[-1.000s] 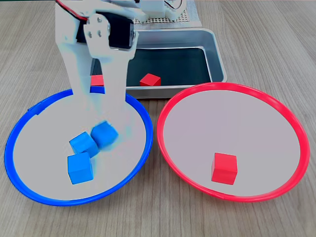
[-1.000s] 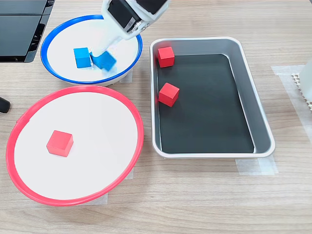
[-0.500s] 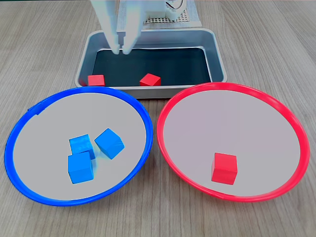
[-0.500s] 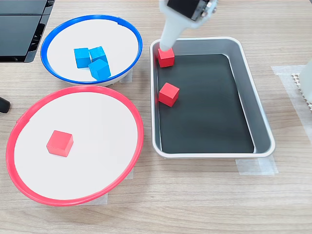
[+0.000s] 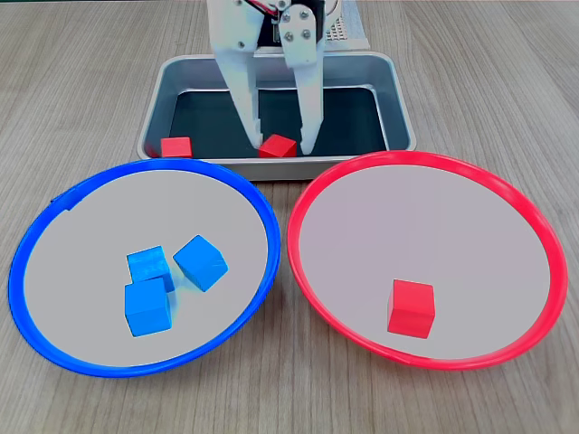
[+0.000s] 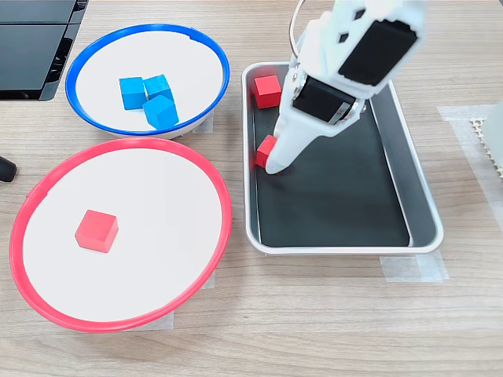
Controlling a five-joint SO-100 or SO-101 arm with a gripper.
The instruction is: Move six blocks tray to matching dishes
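Inside the tray (image 5: 398, 108), near its near wall, the gripper (image 5: 280, 145) straddles a red block (image 5: 276, 146), fingers spread, seemingly not touching.

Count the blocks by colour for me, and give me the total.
Blue blocks: 3, all in the blue-rimmed dish (one at).
Red blocks: 3, one in the red-rimmed dish, two in the tray (one at).
Total: 6.

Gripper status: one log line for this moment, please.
gripper open, straddling red block in tray | blue dish: three blue | red dish: one red
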